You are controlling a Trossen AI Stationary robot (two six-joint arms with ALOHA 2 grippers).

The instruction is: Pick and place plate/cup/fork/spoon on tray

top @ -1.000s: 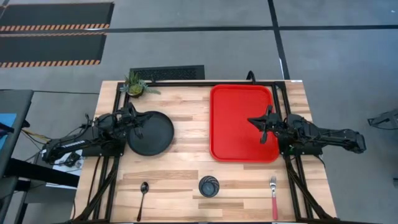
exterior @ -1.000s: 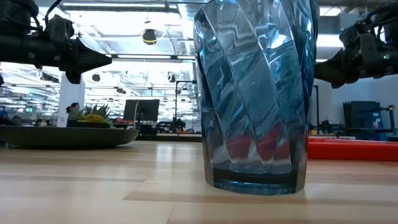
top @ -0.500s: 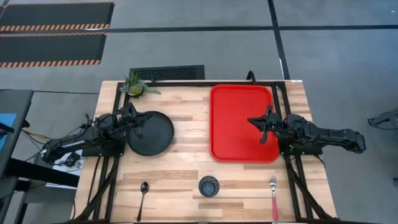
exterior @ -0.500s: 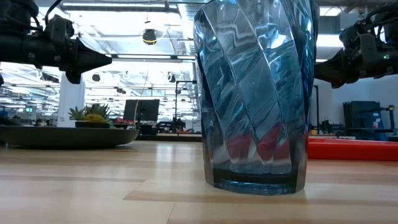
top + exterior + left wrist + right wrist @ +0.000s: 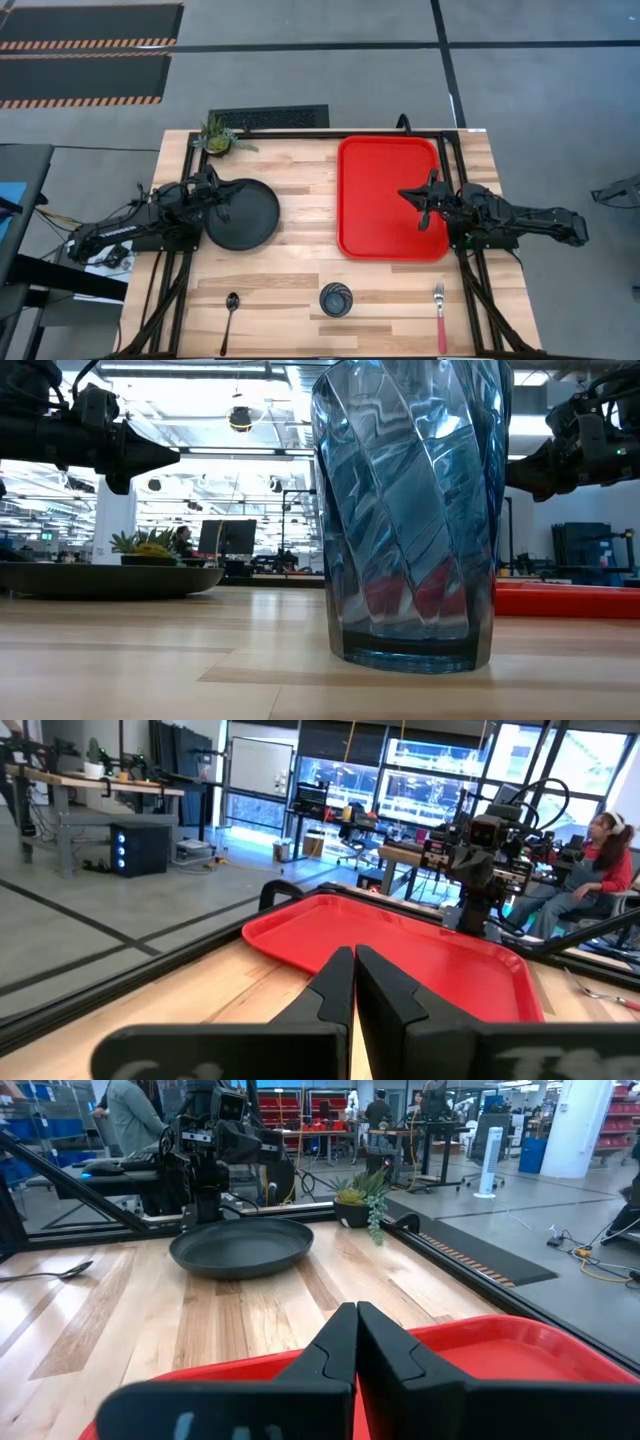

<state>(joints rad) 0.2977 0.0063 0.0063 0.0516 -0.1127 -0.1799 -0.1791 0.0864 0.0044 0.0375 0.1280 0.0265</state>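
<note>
High view | left gripper [image 5: 222, 197] pressed together, hanging at plate [image 5: 243, 215] left rim | right gripper [image 5: 424, 204] pressed together over tray [image 5: 385, 180] right edge | risk: pressed-together fingers nudging plate instead of gripping.

Open wood between plate [image 5: 241, 214] and tray [image 5: 390, 197], clear lane down to cup [image 5: 335, 299], spoon [image 5: 230, 312] and fork [image 5: 439, 311] spaced well apart along the near edge.

Left gripper [image 5: 222, 203] fingers together, arm raised — right gripper [image 5: 423, 207] likewise pinched, arm reaching inward.
</note>
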